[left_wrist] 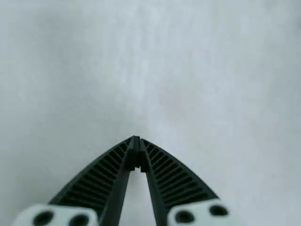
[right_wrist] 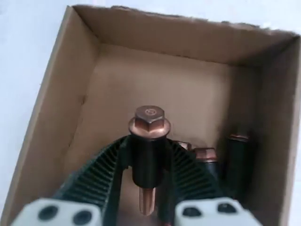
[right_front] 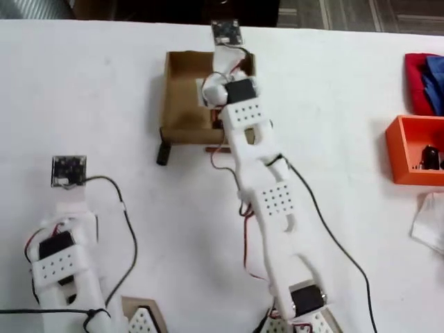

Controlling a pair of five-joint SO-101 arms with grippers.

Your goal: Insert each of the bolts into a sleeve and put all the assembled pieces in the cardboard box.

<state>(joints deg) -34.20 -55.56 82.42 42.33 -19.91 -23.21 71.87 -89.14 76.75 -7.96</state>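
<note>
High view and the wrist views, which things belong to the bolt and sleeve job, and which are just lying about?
Job: cardboard box; bolt-in-sleeve piece held in the right pincer; assembled pieces inside the box; loose black sleeve beside it.
Lying about: orange bin; red and blue cloth; white crumpled sheet.

Right gripper (right_wrist: 148,143) sits inside cardboard box (right_front: 177,97), clamped on a sleeved bolt (right_wrist: 149,123); its arm crosses the box's 5 o'clock edge. Three assembled pieces (right_wrist: 239,160) crowd one corner beside the fingers; bare floor toward the opposite wall. Loose black sleeve (right_front: 164,152) at the box's 7 o'clock corner. Bare table (right_front: 333,104) runs toward 3 o'clock, up to orange bin (right_front: 409,149)
</note>
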